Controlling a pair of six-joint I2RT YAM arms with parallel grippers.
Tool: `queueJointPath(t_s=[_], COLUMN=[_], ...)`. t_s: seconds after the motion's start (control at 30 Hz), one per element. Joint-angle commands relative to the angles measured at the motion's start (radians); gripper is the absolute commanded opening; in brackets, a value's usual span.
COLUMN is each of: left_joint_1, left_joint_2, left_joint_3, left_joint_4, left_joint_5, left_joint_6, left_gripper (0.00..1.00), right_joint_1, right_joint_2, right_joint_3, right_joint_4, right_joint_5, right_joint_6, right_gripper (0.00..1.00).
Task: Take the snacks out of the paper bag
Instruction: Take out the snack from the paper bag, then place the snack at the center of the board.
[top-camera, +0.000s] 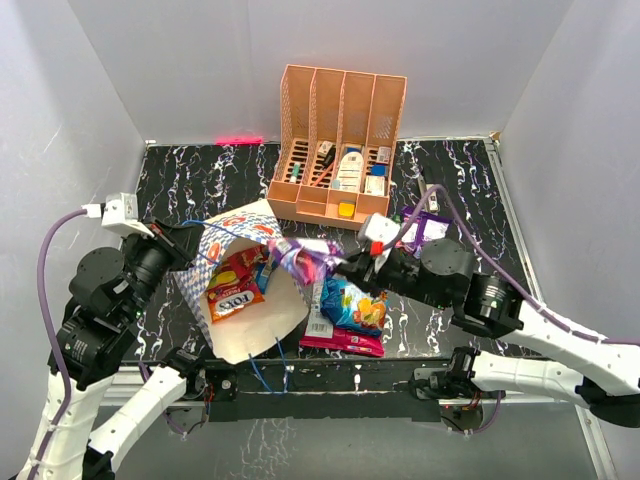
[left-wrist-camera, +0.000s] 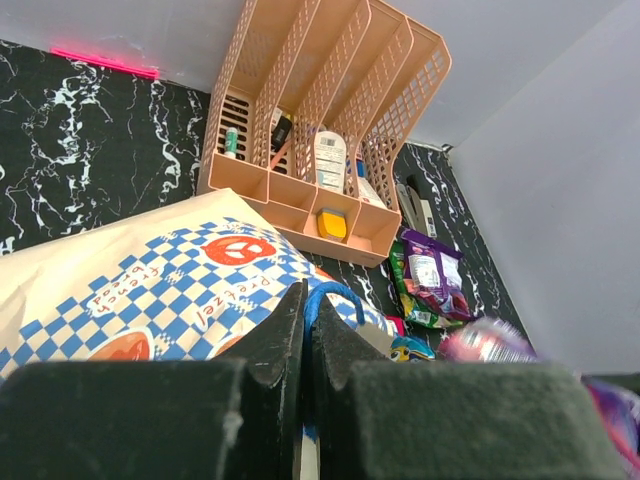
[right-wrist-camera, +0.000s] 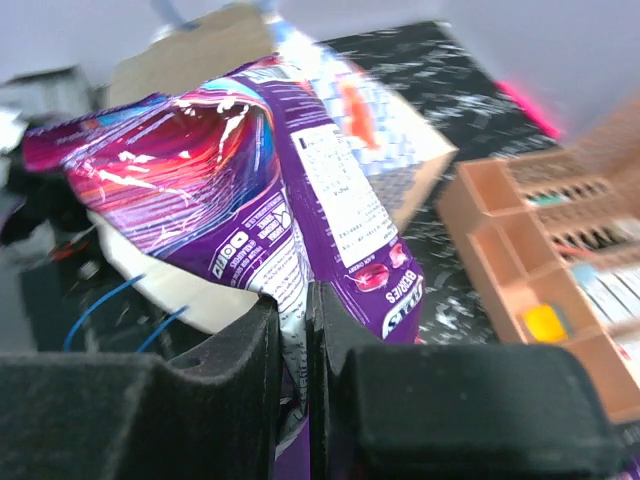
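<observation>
The paper bag (top-camera: 250, 300) lies on its side, mouth toward the front, checked outside (left-wrist-camera: 170, 280). Red and orange snack packets (top-camera: 235, 290) lie inside it. My left gripper (left-wrist-camera: 305, 330) is shut on the bag's blue string handle (left-wrist-camera: 335, 295) at the bag's upper left edge (top-camera: 185, 250). My right gripper (right-wrist-camera: 300, 330) is shut on a purple snack packet (right-wrist-camera: 250, 170) and holds it above the bag's right rim (top-camera: 300, 258). A blue packet (top-camera: 352, 305) and a pink packet (top-camera: 345, 342) lie on the table right of the bag. Another purple packet (top-camera: 425, 228) lies further right.
An orange slotted organizer (top-camera: 340, 150) with small bottles and boxes stands at the back centre; it also shows in the left wrist view (left-wrist-camera: 320, 130). Grey walls enclose the black marbled table (top-camera: 200, 180) on three sides. A purple-green packet (left-wrist-camera: 430, 275) lies near the organizer.
</observation>
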Motion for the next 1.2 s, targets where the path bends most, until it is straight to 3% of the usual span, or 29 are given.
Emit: queueJointPath(t_s=[0.0, 0.1, 0.2, 0.37, 0.53, 0.8, 1.17], left_joint_1=[0.001, 0.001, 0.001, 0.001, 0.001, 0.001, 0.001], left_joint_2=[0.028, 0.028, 0.019, 0.034, 0.048, 0.036, 0.021], left_joint_3=[0.039, 0.055, 0.059, 0.066, 0.060, 0.051, 0.035], left_joint_4=[0.000, -0.010, 0.000, -0.005, 0.010, 0.011, 0.012], left_joint_5=[-0.012, -0.035, -0.044, -0.052, -0.031, -0.024, -0.025], left_joint_6=[0.005, 0.003, 0.022, 0.034, 0.032, 0.024, 0.020], left_gripper=[0.00, 0.00, 0.00, 0.00, 0.00, 0.00, 0.00], right_joint_1=[-0.001, -0.003, -0.079, -0.401, -0.608, -0.691, -0.692], right_joint_2=[-0.008, 0.037, 0.097, 0.228, 0.360, 0.474, 0.530], right_joint_3=[0.075, 0.066, 0.032, -0.014, -0.057, -0.144, -0.208], right_joint_4=[0.041, 0.082, 0.169, 0.181, 0.246, 0.322, 0.256], right_joint_5=[0.434, 0.883, 1.004, 0.784, 0.732, 0.704, 0.649], right_joint_6=[0.092, 0.080, -0.032, -0.011, 0.050, 0.092, 0.157], right_gripper=[0.07, 0.07, 0.07, 0.07, 0.07, 0.07, 0.08])
